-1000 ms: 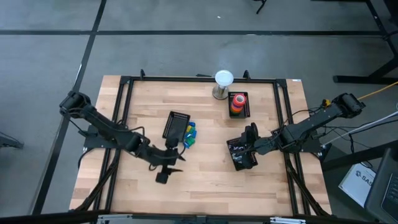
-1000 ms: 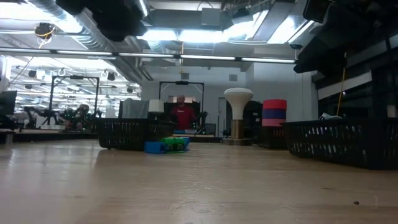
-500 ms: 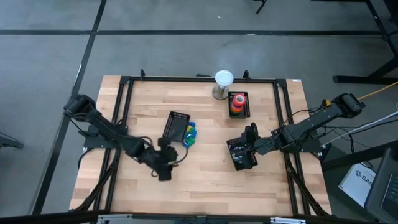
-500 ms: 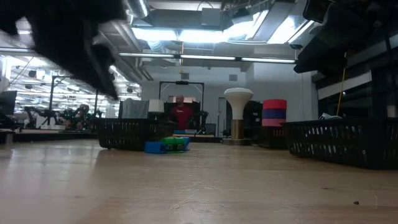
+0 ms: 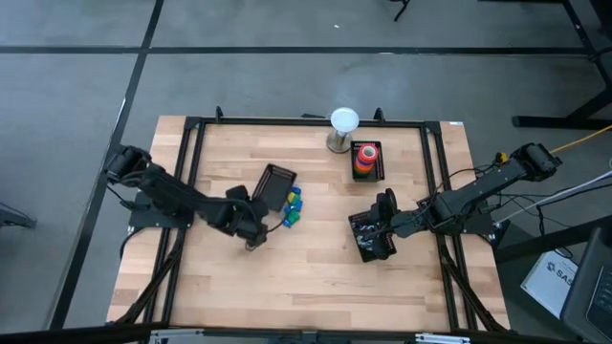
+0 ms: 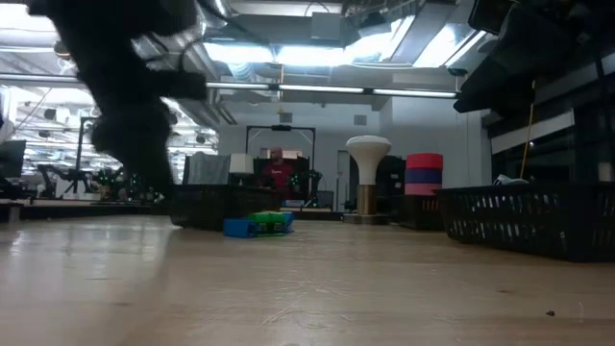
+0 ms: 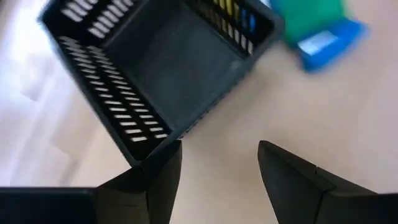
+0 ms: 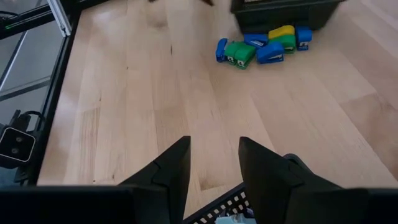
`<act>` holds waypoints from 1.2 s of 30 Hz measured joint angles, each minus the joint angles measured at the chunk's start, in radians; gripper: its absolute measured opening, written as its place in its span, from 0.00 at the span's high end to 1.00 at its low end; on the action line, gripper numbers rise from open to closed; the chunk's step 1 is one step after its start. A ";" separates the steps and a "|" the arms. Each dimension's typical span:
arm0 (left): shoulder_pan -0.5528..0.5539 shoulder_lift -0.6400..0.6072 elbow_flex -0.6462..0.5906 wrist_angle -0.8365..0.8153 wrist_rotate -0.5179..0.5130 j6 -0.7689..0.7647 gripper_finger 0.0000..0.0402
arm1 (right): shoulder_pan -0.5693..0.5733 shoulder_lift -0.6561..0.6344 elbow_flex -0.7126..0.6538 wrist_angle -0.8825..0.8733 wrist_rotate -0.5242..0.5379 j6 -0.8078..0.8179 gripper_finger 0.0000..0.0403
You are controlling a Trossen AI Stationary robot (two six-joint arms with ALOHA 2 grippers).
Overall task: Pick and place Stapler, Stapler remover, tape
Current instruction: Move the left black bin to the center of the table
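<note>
Left claw: fingers spread with bare worktop between them, pinching nothing; in the high view it hangs over the wooden worktop.
Just ahead of the left claw: an empty black slotted basket, one corner close to the fingertips; it shows at from above.
Beyond that basket: a cluster of small blue, green and yellow blocky items, touching the basket's far side; blurred at in the left wrist view.
Right claw: fingers a little apart, nothing between them; it sits over the near edge of a second black basket that lies right under it.
Second basket's contents: too small to tell.
Ahead of the right claw: open worktop, then the same coloured blocky items well apart from it, lying against the first basket.
Tape: a stack of coloured rolls, red on top, in a small black tray near the back edge, well apart from both claws; it shows as red over purple at in the low view.
Beside the tape: a white round-topped stand, just next to the tray.
Far background, low view: a person in a red top beyond the worktop.
</note>
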 joint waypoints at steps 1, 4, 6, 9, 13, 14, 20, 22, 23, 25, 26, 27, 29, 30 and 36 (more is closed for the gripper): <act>0.023 0.008 0.001 0.004 -0.013 0.015 0.48 | 0.000 0.000 0.000 0.000 0.000 0.000 0.65; 0.098 0.034 -0.001 0.013 -0.030 0.070 0.48 | 0.000 0.000 0.000 0.000 0.000 0.000 0.65; 0.144 0.056 -0.001 0.027 -0.034 0.121 0.48 | 0.000 0.000 0.000 0.003 0.000 -0.004 0.65; 0.204 0.089 -0.001 0.112 -0.038 0.216 0.48 | 0.000 0.000 0.000 0.005 0.002 -0.004 0.65; 0.234 0.112 -0.001 0.232 0.011 0.319 0.48 | 0.000 0.000 0.000 0.011 0.004 -0.014 0.65; 0.235 0.114 -0.001 0.254 0.019 0.340 0.48 | 0.000 0.000 0.000 0.010 0.003 -0.025 0.65; 0.223 0.111 -0.001 0.335 0.063 0.390 0.48 | 0.000 0.000 0.000 0.013 0.004 -0.060 0.65; 0.205 0.086 0.003 0.357 0.140 0.362 0.48 | 0.000 0.000 0.000 0.014 0.003 -0.059 0.65; 0.192 0.072 0.012 0.377 0.181 0.360 0.48 | 0.000 0.000 0.000 0.015 0.004 -0.060 0.65; 0.162 0.040 0.030 0.421 0.224 0.373 0.48 | 0.000 0.000 0.000 0.016 0.004 -0.060 0.65; 0.148 0.024 0.039 0.436 0.218 0.387 0.48 | 0.000 0.000 0.000 0.016 0.004 -0.060 0.65; 0.136 0.009 0.047 0.451 0.192 0.397 0.48 | 0.000 0.000 0.000 0.017 0.004 -0.063 0.65; 0.129 -0.015 0.064 0.473 0.110 0.407 0.48 | 0.000 0.000 0.000 0.020 0.004 -0.064 0.65; 0.142 -0.022 0.074 0.474 0.074 0.404 0.48 | 0.000 0.000 0.000 0.020 0.004 -0.063 0.65; 0.322 0.011 0.164 0.474 0.162 0.400 0.48 | -0.002 0.000 0.000 0.030 0.003 -0.060 0.65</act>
